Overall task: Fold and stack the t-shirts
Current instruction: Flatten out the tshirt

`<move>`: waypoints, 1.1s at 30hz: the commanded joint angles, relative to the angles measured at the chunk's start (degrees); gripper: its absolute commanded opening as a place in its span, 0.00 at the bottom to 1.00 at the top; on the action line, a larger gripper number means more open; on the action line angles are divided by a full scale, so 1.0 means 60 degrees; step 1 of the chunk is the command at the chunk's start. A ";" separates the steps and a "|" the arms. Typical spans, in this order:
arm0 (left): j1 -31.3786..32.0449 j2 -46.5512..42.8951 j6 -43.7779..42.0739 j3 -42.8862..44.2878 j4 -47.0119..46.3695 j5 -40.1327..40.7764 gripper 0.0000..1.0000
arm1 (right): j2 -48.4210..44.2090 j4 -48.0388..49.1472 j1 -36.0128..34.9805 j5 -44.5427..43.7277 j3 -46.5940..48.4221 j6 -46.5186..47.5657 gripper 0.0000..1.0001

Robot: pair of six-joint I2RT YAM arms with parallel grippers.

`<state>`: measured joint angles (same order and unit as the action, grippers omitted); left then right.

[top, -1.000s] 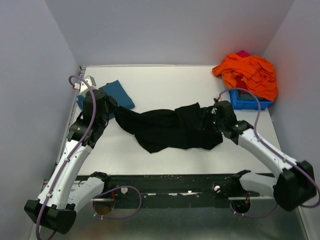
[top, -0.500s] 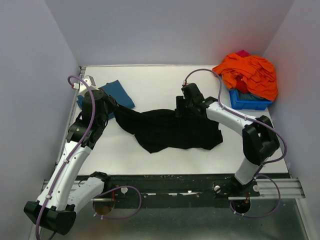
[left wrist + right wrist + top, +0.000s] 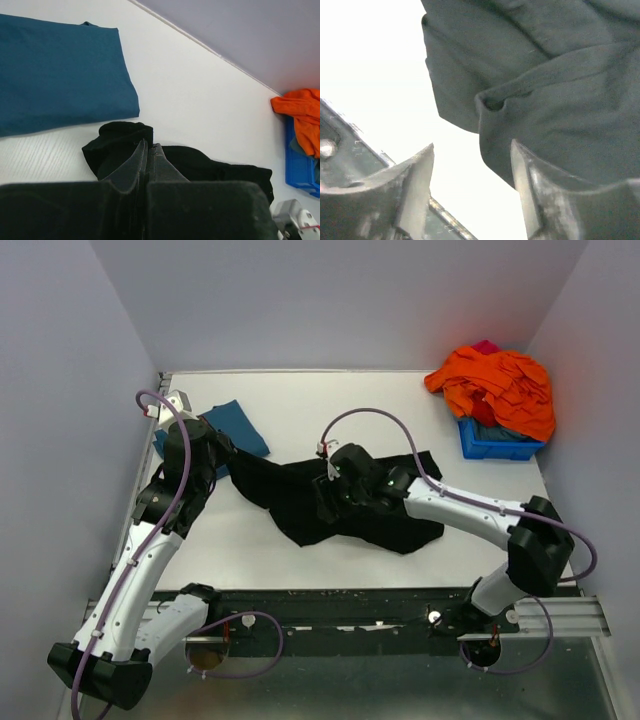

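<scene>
Your left gripper [image 3: 228, 456] is pinched shut on the left end of the black t-shirt [image 3: 285, 490], which lies crumpled across the middle of the table [image 3: 330, 405]. Your right gripper [image 3: 472, 150] hangs over the shirt's edge, jaws apart, nothing between them. The teal t-shirt [image 3: 243, 426] lies flat at far left. Orange clothes [image 3: 495, 380] are heaped on the blue bin [image 3: 490, 448].

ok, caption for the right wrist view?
Open right gripper hovering over the black t-shirt's folded edge on the white table.
</scene>
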<state>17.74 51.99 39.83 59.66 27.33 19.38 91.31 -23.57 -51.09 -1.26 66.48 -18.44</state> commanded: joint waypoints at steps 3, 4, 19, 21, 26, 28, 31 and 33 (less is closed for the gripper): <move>-0.0026 -0.0080 -0.0135 -0.0085 -0.0058 -0.0402 0.00 | -0.1359 -0.0040 0.0018 0.0419 -0.0563 -0.0150 0.83; -0.0026 -0.0080 -0.0135 -0.0085 -0.0058 -0.0402 0.00 | -0.1375 -0.0186 0.0193 0.0284 -0.0432 -0.0208 0.83; -0.0026 -0.0198 -0.0194 -0.0173 -0.0044 -0.0490 0.00 | 0.1729 -0.1374 0.1586 -0.2281 0.2308 0.0700 0.57; -0.0026 -0.0212 -0.0208 -0.0158 -0.0044 -0.0475 0.00 | 0.2153 -0.1447 0.1586 -0.2427 0.2542 0.0700 0.57; -0.0026 -0.0183 -0.0252 -0.0129 -0.0029 -0.0475 0.00 | 0.2945 -0.1520 0.1586 -0.2515 0.2909 0.0758 0.49; -0.0026 -0.0154 -0.0252 -0.0143 -0.0058 -0.0490 0.00 | 0.3238 -0.1623 0.1586 -0.2544 0.3070 0.0744 0.47; -0.0026 -0.0125 -0.0238 -0.0172 -0.0073 -0.0519 0.00 | 0.3385 -0.1681 0.1586 -0.2574 0.3129 0.0729 0.29; -0.0026 -0.0110 -0.0238 -0.0173 -0.0073 -0.0491 0.00 | 0.3196 -0.1681 0.1586 -0.2588 0.3057 0.0714 0.15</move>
<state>17.74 51.79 39.03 59.11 27.27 17.28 110.80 -31.70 -41.45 -14.81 83.44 -14.50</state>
